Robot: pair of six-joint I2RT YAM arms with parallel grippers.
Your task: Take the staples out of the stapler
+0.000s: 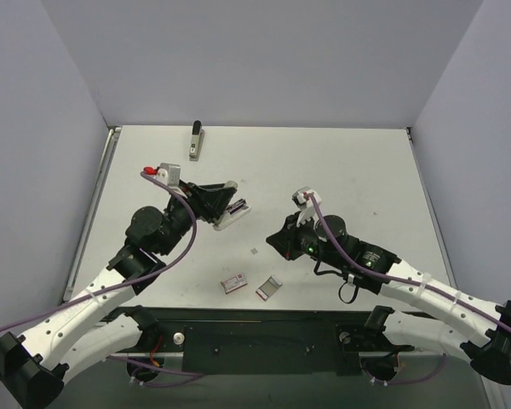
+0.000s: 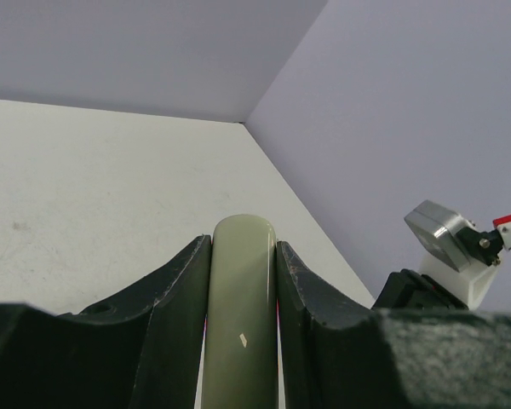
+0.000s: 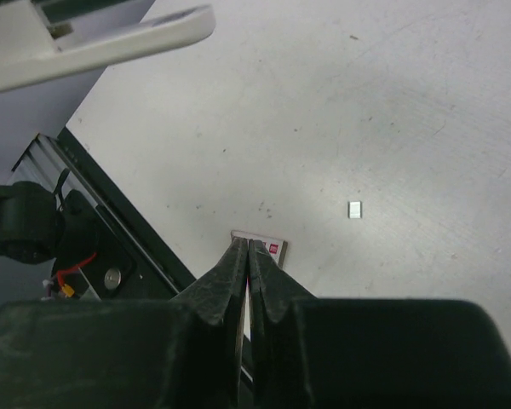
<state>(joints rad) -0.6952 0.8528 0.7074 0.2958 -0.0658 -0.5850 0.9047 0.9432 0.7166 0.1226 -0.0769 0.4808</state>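
My left gripper [image 1: 226, 210] [image 2: 243, 256] is shut on a pale grey-white stapler [image 1: 236, 213] [image 2: 243, 298] and holds it above the table. Its rounded end sticks out between the fingers. In the right wrist view the stapler [image 3: 111, 38] shows at the top left with its two long halves spread apart. My right gripper [image 1: 272, 242] [image 3: 249, 247] hangs just right of it, lower, with its jaws pressed together and nothing seen between them. A tiny silver staple piece [image 1: 254, 250] [image 3: 356, 209] lies on the table between the arms.
A slim grey-silver bar with a black tip [image 1: 196, 141] lies at the back of the table. A small red-and-white box [image 1: 233, 283] [image 3: 271, 248] and a small grey box [image 1: 269, 288] sit near the front edge. Grey walls enclose the table.
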